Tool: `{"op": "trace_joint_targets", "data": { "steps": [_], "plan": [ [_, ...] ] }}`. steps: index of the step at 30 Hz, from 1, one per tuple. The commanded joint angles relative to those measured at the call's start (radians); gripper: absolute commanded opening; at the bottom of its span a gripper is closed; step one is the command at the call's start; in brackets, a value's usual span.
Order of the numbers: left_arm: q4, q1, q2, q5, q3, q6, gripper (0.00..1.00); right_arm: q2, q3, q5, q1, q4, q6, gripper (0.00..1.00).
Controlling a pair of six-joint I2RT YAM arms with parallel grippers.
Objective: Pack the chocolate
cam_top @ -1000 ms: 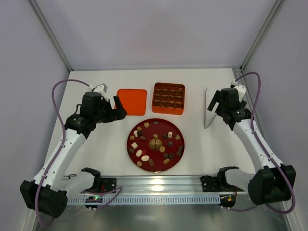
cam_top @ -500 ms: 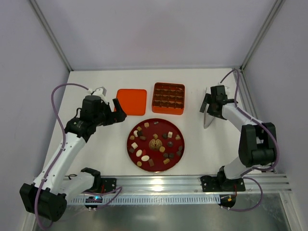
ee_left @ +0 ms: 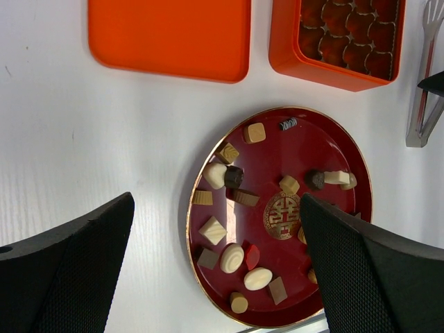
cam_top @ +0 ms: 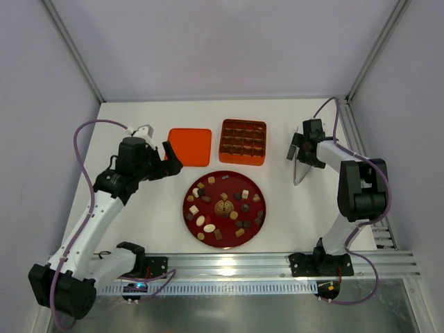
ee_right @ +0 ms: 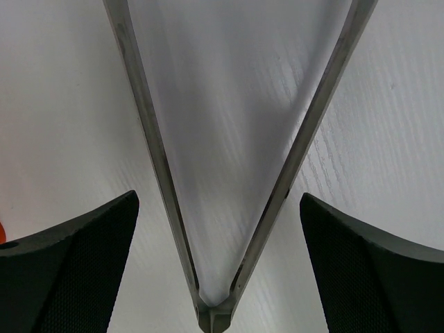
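Found the chocolate (cam_top: pixel 209 227) loose on the red plate (cam_top: pixel 229 243), at the near middle of the table (cam_top: pixel 159 215): brown, tan and cream pieces scattered round a gold emblem (cam_top: pixel 223 206). Saw 2 orange things behind the plate, side by side: a flat lid (cam_top: pixel 191 146) on the left, a gridded tray (cam_top: pixel 243 162) on the right. Could not tell what the tray's cells held. Spotted metal tongs (cam_top: pixel 298 177) lying right of the tray, well apart from the plate. Caught the left gripper (cam_top: pixel 172 155) hovering left of the plate, beside the lid, fingers (ee_left: pixel 76 277) spread wide, pinching nothing. Caught the right gripper (cam_top: pixel 298 154) low over the tongs, fingers (ee_right: pixel 76 277) spread wide, 1 on each side of the tongs' joined end. Could not tell whether touching them.
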State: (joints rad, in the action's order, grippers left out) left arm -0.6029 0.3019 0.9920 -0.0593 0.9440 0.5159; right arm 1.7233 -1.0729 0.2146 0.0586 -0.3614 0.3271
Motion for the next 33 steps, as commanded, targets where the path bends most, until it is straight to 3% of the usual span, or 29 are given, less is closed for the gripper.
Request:
{"op": "trace_joint_targets", "data": {
  "steps": [1,9,24,33],
  "plan": [
    [0.034,0.003,0.007,0.004,0.012,-0.007,1.00,0.035,-0.062,-0.021,-0.008,0.022,-0.025,0.97],
    [0.018,0.003,0.023,-0.037,0.029,-0.025,1.00,0.078,-0.084,-0.020,-0.013,0.022,-0.028,0.84],
    [0.006,0.005,0.051,-0.074,0.036,-0.037,1.00,0.176,-0.151,-0.031,-0.011,-0.089,0.016,0.80],
    [0.006,0.005,0.046,-0.074,0.036,-0.039,1.00,0.089,-0.157,-0.029,-0.005,-0.119,0.010,0.57]
  ]
}}
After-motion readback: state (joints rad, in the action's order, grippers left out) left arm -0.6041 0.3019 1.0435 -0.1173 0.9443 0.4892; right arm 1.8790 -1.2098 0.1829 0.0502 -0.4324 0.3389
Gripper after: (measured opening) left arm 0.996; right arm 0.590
